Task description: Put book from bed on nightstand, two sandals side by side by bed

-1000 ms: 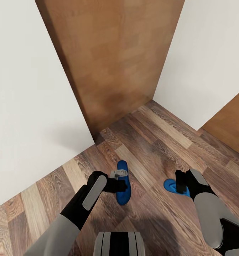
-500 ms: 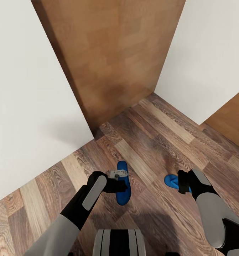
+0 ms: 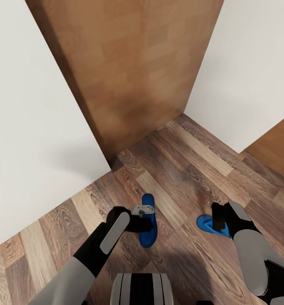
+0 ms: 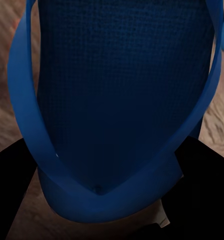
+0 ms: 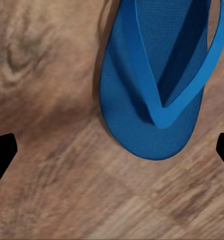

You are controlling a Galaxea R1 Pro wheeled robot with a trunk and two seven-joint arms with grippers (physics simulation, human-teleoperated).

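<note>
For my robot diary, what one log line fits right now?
left gripper: shut on flat bright blue sandal | right gripper: open over second blue sandal | brown wood-plank floor

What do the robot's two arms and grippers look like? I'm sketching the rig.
Both arms have light grey forearm shells, black wrist sections with a grey panel, and black grippers: left gripper carries a small silver-grey block, right gripper is plain black. No cables or markings show.

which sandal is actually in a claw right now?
The sandal at the left claw: that sandal fills the left wrist view between the dark fingers. The other sandal lies flat on the floor, under the open right claw.
</note>
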